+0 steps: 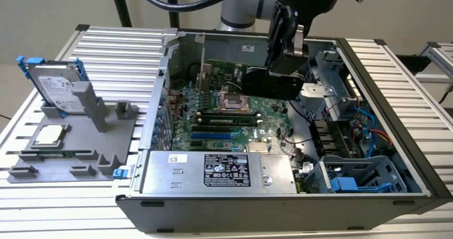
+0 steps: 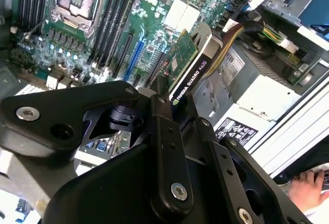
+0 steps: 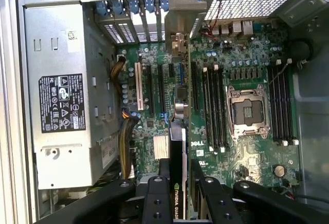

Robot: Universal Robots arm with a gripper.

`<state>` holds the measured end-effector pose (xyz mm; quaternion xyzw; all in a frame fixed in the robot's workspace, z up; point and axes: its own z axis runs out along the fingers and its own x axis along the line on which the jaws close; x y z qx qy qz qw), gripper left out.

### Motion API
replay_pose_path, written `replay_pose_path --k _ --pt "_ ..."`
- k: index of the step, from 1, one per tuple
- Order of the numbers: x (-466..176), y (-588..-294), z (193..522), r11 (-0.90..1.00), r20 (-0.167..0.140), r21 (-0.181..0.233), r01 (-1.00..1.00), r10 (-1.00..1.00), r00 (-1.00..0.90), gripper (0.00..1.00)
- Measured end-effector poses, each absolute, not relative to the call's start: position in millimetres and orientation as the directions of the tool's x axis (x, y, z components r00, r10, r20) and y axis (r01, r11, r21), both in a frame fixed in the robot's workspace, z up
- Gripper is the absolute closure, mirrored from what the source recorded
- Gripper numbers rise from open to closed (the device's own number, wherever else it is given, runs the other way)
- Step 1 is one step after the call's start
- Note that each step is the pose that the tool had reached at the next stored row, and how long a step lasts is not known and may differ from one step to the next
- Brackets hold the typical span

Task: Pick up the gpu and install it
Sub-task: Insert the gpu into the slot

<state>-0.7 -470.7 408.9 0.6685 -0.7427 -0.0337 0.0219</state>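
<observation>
Gripper [image 1: 287, 64] hangs over the motherboard [image 1: 212, 120] inside the open case [image 1: 283, 212]. Its fingers [image 3: 156, 203] are closed down to card thickness on the gpu [image 3: 178, 131] — one finger on each flat face, the card pinched btwn them.

In the first wrist view the gpu stands on edge above the motherboard, seen edge-on. The fingers grip near one end, and the silver bracket [image 3: 180, 13] is at the other end, toward the motherboard's rear edge. The card runs lengthwise over the motherboard's expansion slots, parallel to them, w/ the processor socket [image 3: 249, 111] and memory slots [image 3: 213, 106] on the same board just beside it.

In the second wrist view the green board face and the black shroud w/ white print stick out past the fingertips, tilted over the motherboard.

In the exterior view the card shows as a dark block under the gripper, above the motherboard's far part. Its lower edge hangs well clear of the slots.

Power supply [image 3: 67, 95], a grey box, lies alongside the motherboard. Hard drive [image 1: 60, 88] in its blue frame stands upright on a grey stand [image 1: 106, 138], well apart from the motherboard and outside the case. A person's hand [image 2: 308, 185] rests well off the motherboard's edge.
</observation>
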Motion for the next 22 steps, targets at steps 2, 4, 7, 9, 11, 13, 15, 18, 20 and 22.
replay_pose_path --k 2,4,7,9,11,13,15,18,20,22 --pt "-0.6 -470.6 408.4 0.104 -0.013 0.079 -0.991 -0.994 -0.105 1.0" --pt "-0.6 -470.6 407.6 0.104 -0.013 0.075 -0.992 -0.994 -0.105 1.0" --pt "-0.6 -470.6 405.5 0.104 -0.014 0.066 -0.992 -0.994 -0.105 1.0" --pt "-0.6 -470.7 403.9 0.104 -0.014 0.066 -0.992 -0.994 -0.105 1.0" --pt "-0.7 -470.6 402.1 0.105 -0.014 0.066 -0.992 -0.994 -0.106 1.0" --pt "-0.8 -470.5 400.2 0.106 -0.014 0.066 -0.992 -0.994 -0.107 1.0" --pt "-0.9 -470.2 398.2 0.106 -0.014 0.066 -0.992 -0.994 -0.108 1.0" --pt "-1.1 -469.9 395.0 0.107 -0.014 0.066 -0.992 -0.994 -0.108 1.0" --pt "-1.2 -469.6 393.0 0.107 -0.014 0.066 -0.992 -0.994 -0.108 1.0" --pt "-1.3 -469.4 390.9 0.107 -0.014 0.066 -0.992 -0.994 -0.108 1.0"
